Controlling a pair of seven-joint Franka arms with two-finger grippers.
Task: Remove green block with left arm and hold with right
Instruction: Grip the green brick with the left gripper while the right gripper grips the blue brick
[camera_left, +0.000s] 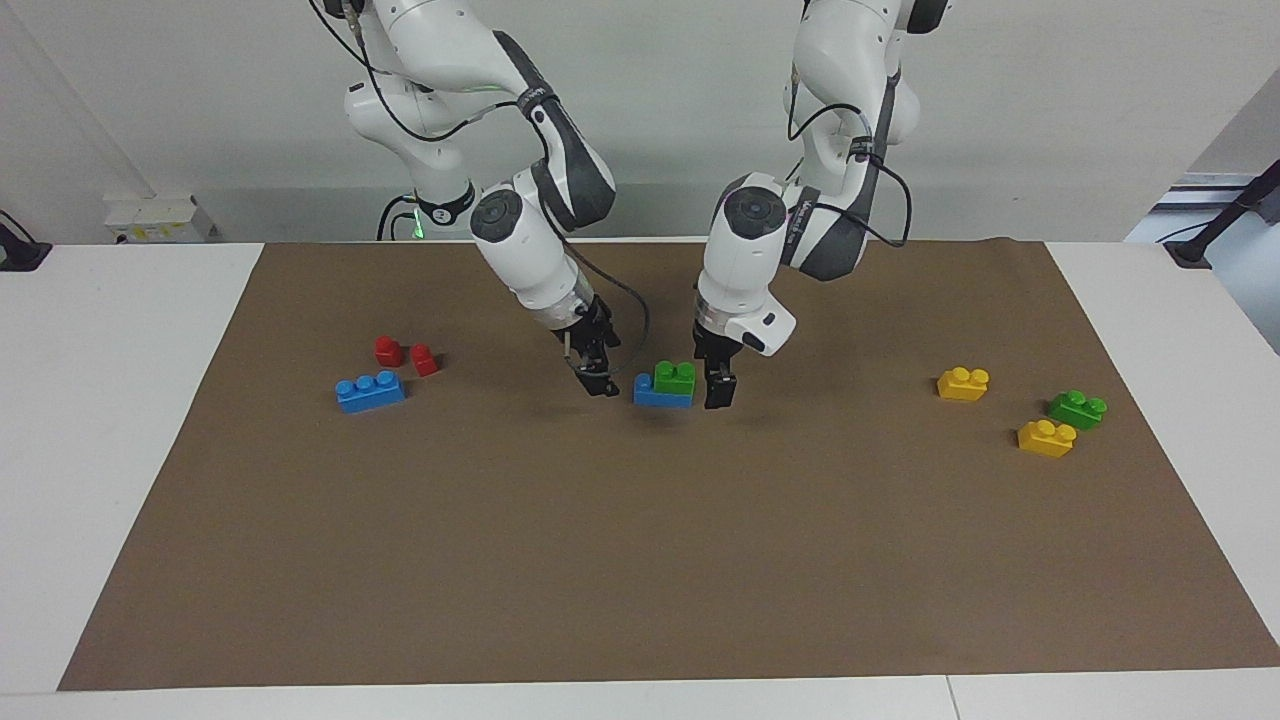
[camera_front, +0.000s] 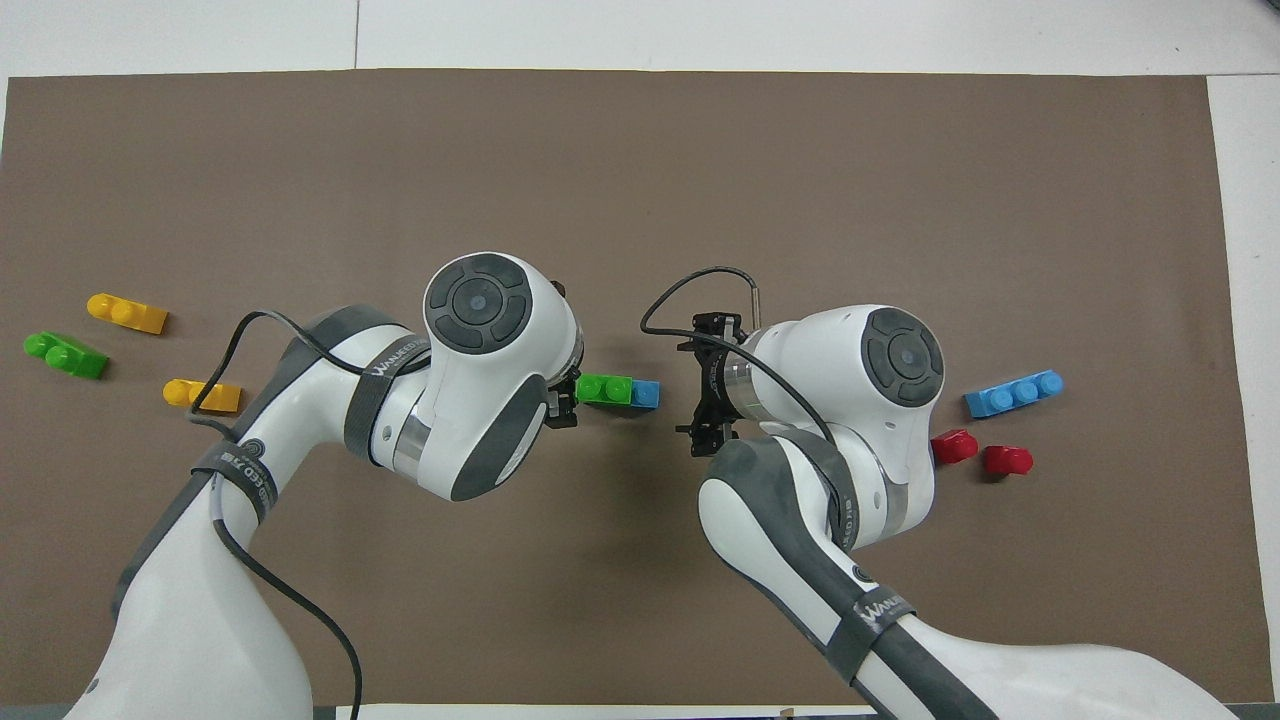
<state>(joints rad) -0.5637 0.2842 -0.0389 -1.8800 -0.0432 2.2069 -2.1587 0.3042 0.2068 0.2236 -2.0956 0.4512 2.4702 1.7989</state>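
— Two hands are down low, flanking the stack?
— Yes. Left hand (camera_left: 720, 392) is just beside the green block (camera_left: 675, 377); right hand (camera_left: 598, 378) is near the blue brick (camera_left: 660, 393) beneath it. Neither holds anything; the right one is fully open, but how far the left is open, I cannot tell.

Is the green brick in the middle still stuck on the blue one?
Yes, on. The green block sits studs-up atop the blue brick, covering the end toward the left arm.
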